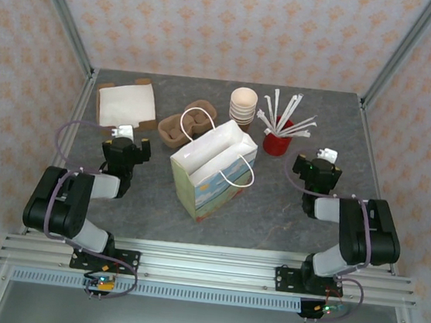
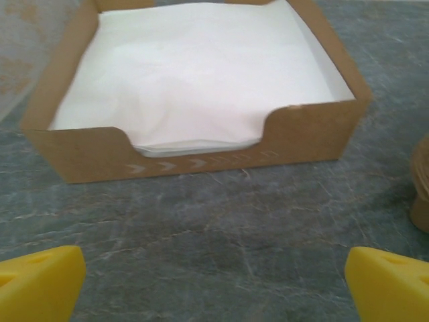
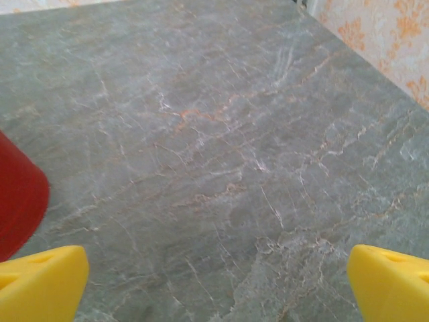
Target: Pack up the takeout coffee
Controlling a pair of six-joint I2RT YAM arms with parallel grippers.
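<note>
The left gripper (image 2: 214, 287) stands wide open, empty, near the far-left napkin box (image 2: 315, 137), and the right gripper (image 3: 216, 287) stands equally open just right of the red cup (image 3: 17, 194).

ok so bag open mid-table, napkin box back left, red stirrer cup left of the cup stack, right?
No: top external view shows the red stirrer cup right of the cup stack. Bag open mid-table, napkin box back left: correct.
</note>
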